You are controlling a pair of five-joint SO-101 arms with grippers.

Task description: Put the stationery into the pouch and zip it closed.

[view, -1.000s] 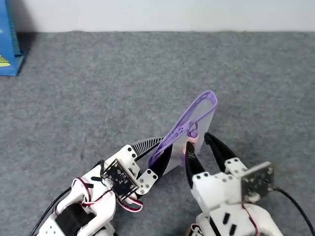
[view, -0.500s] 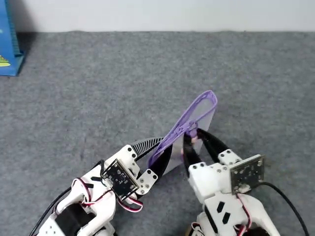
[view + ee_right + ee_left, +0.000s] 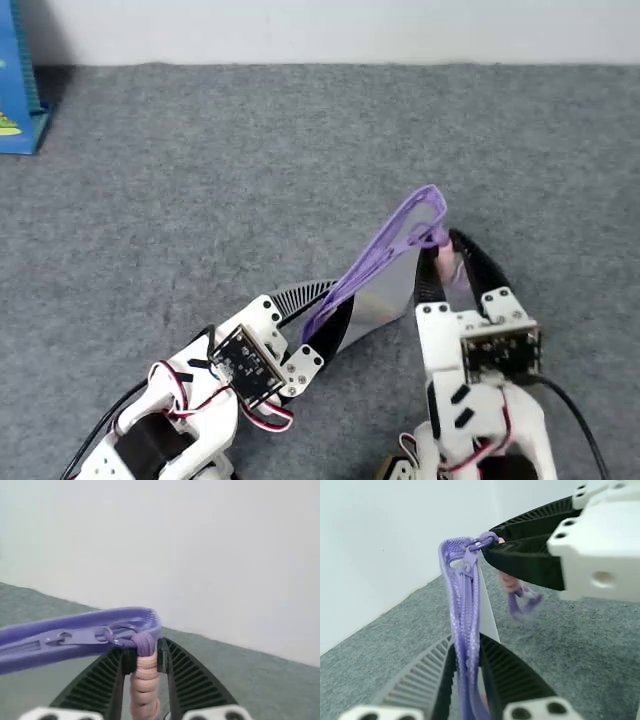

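Standing with its zip edge uppermost over the grey table (image 3: pixel 200 180), the purple pouch (image 3: pixel 385 250) is clamped at its near end by the left jaws, closed tight on the fabric. The right jaws are closed too, pinching the pink beaded pull cord (image 3: pixel 145 677) just under the zip slider (image 3: pixel 112 635), which sits close to the pouch's far end. Whether the pouch's lower edge touches the table is hard to tell.
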